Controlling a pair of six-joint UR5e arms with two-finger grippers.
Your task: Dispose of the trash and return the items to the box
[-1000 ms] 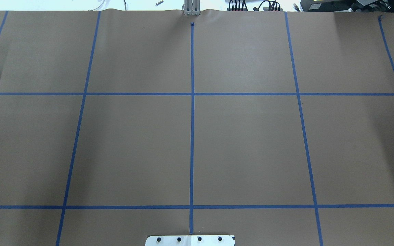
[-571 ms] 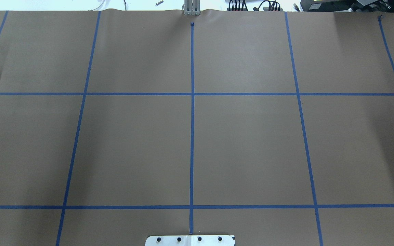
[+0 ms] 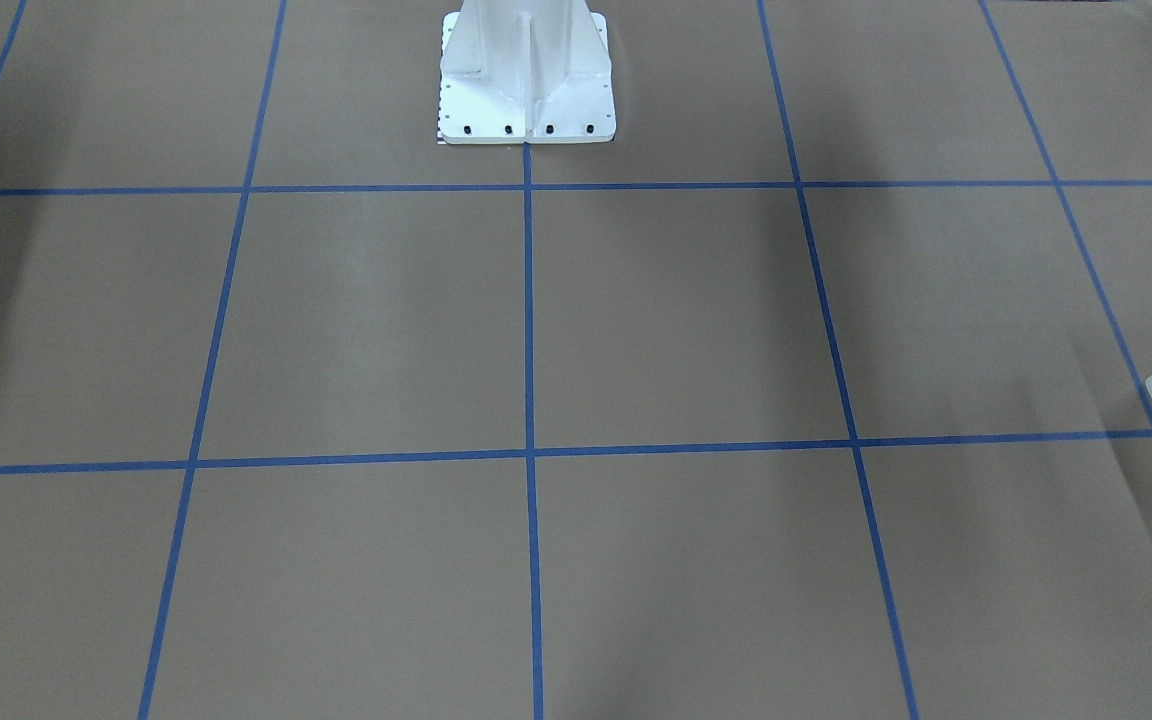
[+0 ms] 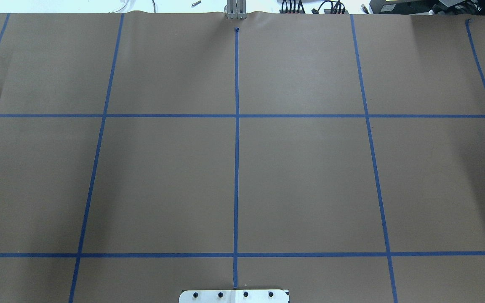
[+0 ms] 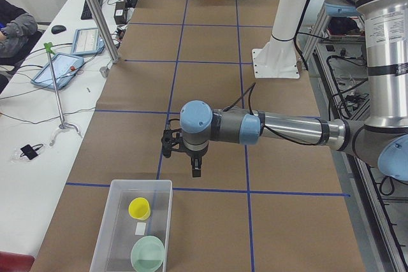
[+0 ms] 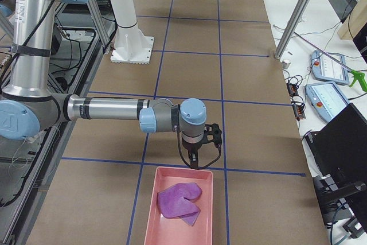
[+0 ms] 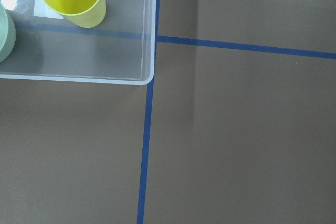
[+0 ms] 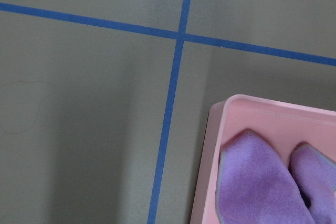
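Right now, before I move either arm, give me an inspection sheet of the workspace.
Surface: brown paper with blue tape grid, lying flat.
Job's things: box at the left end holds yellow cup and mint bowl.
Clutter: pink tray holds purple cloth.
Hands: left hand hangs near the box, right hand near the tray; open or shut, cannot tell.
Cables: black cable at the left wrist.
Surroundings: tablets and an operator at the side bench.

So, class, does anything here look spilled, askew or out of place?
Nothing stands out. The cup and bowl stand upright in the box, and the cloth lies crumpled inside the pink tray.
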